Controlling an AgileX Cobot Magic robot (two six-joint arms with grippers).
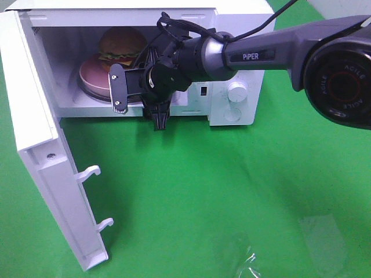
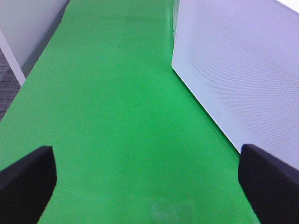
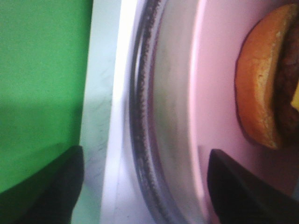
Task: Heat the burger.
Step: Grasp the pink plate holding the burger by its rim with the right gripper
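The burger (image 1: 120, 46), with a golden bun, lettuce and cheese, sits on a pink plate (image 1: 93, 78) inside the open white microwave (image 1: 237, 17). My right gripper (image 1: 139, 103) hovers at the front of the cavity, just before the plate's near rim, with its jaws apart. The right wrist view shows its gripper (image 3: 145, 186) open, spanning the cavity's front edge, the glass turntable (image 3: 145, 93) and the plate's rim (image 3: 215, 70), with the burger (image 3: 261, 88) beyond. My left gripper (image 2: 147, 182) stands open over the green cloth, holding nothing.
The microwave door (image 1: 52, 174) swings wide open toward the front left, its two latch hooks pointing right. One knob shows on the control panel. A white perforated microwave panel (image 2: 243, 70) stands close beside the left gripper. Green cloth covers the table.
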